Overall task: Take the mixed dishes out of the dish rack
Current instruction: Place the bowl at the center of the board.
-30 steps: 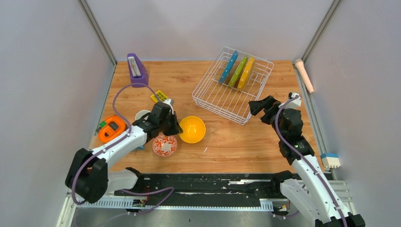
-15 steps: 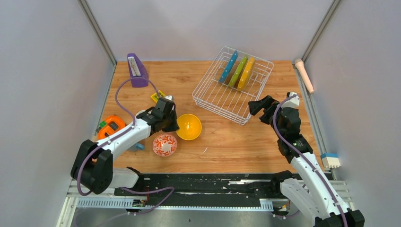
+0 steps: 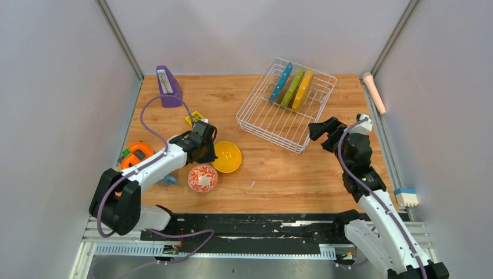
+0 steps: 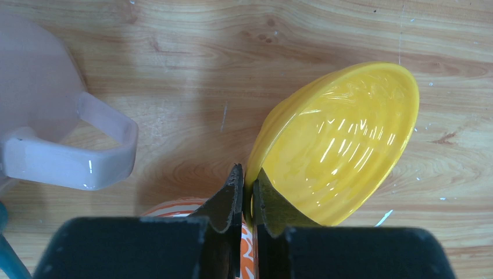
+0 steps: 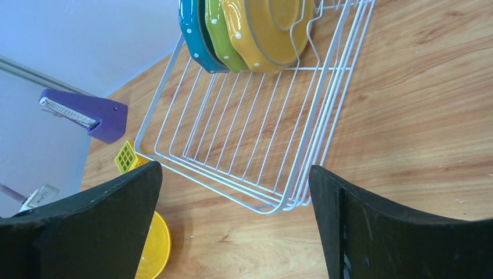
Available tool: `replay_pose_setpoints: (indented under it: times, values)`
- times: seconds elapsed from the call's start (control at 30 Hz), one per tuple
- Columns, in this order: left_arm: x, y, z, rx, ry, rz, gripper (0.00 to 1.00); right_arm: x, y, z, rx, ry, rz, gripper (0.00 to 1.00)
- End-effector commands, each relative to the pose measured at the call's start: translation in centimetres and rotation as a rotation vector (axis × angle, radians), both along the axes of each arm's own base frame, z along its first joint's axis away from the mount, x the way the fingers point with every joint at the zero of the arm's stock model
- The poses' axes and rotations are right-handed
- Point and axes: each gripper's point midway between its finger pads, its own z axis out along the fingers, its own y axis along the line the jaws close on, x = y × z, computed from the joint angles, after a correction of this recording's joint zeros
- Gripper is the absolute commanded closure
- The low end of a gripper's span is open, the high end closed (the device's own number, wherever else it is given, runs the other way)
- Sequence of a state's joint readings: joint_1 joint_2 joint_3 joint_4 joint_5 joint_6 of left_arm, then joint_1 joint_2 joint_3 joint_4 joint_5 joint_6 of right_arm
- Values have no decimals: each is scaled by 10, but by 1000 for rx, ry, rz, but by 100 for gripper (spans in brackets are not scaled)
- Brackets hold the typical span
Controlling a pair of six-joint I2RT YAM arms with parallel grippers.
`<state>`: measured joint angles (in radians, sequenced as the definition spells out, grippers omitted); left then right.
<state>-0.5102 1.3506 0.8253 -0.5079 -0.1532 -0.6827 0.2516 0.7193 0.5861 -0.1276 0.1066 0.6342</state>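
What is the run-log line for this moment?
left gripper: shut on yellow bowl rim, bowl tilted | right gripper: open, facing dish rack | in rack: blue plate, green plate, yellow plate

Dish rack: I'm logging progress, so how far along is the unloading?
Done: patterned bowl and cup sit on the table. In hand: left hand pinches the rim of the yellow bowl. Left: blue plate, green plate and yellow plate stand in the rack; right hand open nearby.

Three plates [image 3: 292, 88], two cups [image 4: 35, 87] [image 3: 169, 181], one yellow bowl [image 3: 229, 157], one patterned bowl [image 3: 202, 178], one dish rack [image 3: 268, 134], one purple holder [image 3: 168, 88], one orange gadget [image 3: 138, 157].
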Motion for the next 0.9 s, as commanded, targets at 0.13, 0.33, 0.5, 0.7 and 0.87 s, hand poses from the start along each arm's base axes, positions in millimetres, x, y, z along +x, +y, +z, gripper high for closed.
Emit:
replay_pose_setpoints:
  times: [0.13, 0.33, 0.5, 0.7, 0.87]
  values:
    - [17, -5, 17, -23, -52, 34, 79, 1, -7, -1, -3, -2, -41, 0]
    - [15, -5, 18, -29, -55, 30, 70, 1, -11, -3, -2, 7, -63, 0]
    - [14, -5, 22, -35, -67, 23, 60, 1, -11, -3, -2, 8, -63, 0]
    - [12, -8, 23, -50, -62, 8, 57, 1, -12, -5, -2, 14, -71, 0]
    - [10, -10, 26, -62, -67, -6, 46, 1, -12, -6, -1, 16, -70, 0]
